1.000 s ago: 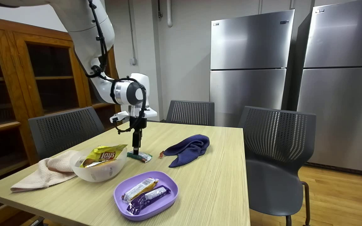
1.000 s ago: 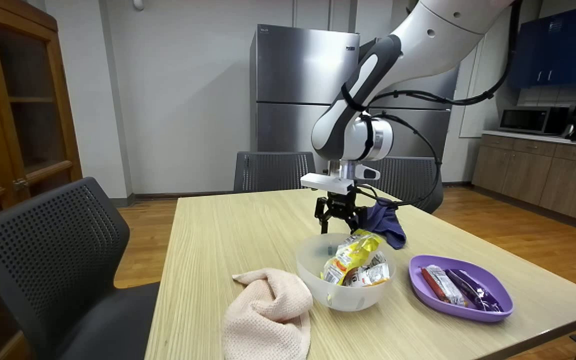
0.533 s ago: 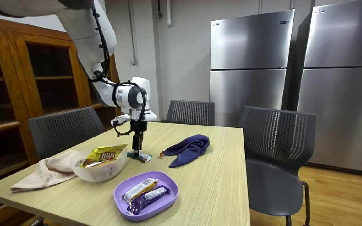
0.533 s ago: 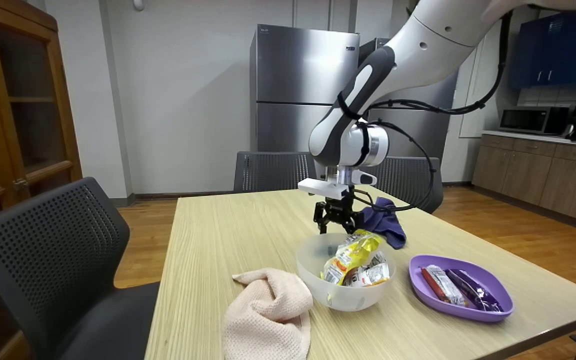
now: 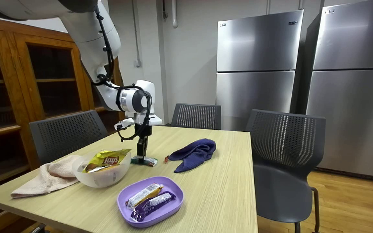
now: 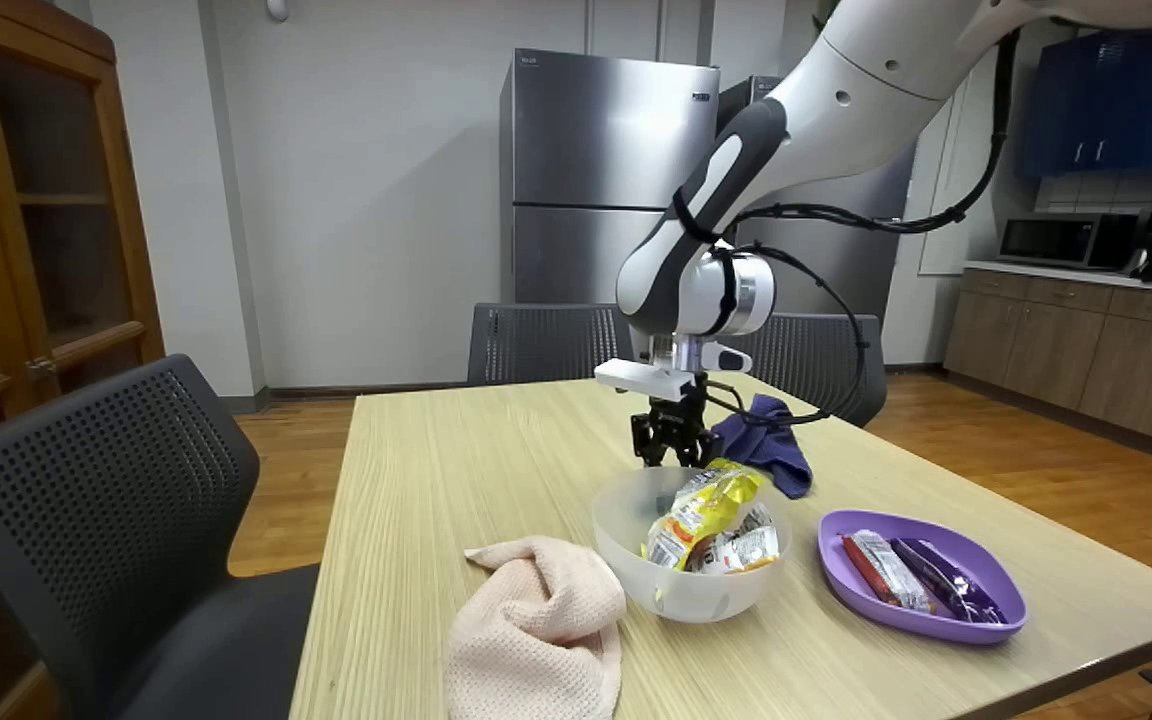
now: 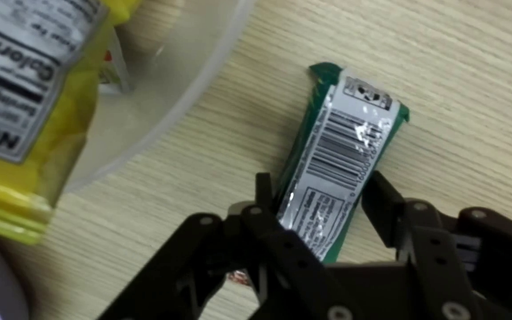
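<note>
Flanking green packet (image 7: 340, 146), pincer (image 7: 319, 186) — packet's end hidden

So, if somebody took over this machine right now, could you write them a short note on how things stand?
Fingers: down on either side of the green-wrapped bar, at or very near its edges; whether the grip is firm can't be told.
Things: that bar appears to rest on the table beside the translucent bowl, which holds a yellow chip bag. The purple tray holds a purple-wrapped bar and another wrapped bar.
Done: the fingers are lined up astride the bar.
Left: the bar looks not yet lifted; I'd make sure it's gripped firmly before raising it.
</note>
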You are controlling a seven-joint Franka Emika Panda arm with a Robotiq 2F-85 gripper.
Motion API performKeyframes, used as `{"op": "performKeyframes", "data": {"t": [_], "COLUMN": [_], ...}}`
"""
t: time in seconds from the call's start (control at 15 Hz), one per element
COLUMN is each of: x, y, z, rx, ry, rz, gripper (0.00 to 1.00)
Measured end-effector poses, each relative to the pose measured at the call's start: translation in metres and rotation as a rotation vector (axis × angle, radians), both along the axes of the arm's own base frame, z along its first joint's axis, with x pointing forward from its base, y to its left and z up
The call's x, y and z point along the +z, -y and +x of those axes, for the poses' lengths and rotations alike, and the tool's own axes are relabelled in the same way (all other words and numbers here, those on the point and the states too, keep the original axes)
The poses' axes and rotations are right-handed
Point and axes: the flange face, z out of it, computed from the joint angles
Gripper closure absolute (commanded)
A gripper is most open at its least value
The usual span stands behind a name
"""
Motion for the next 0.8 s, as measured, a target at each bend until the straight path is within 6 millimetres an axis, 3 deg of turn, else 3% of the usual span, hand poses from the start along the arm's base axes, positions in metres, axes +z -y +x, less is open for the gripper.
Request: {"op": "performKeyframes", "data": {"t": [0.13,0.47,0.8], "x": [0.0,0.01,0.043], "y": [0.001,0.005,0.017], "z": [0.0,0.004,0.002], "rx": [-0.001,-0.013,0.0], "ry": [0.0,0.016,0.047], "rz": [0.0,0.005,0.015], "gripper": [0.86,0.87,0.87]}}
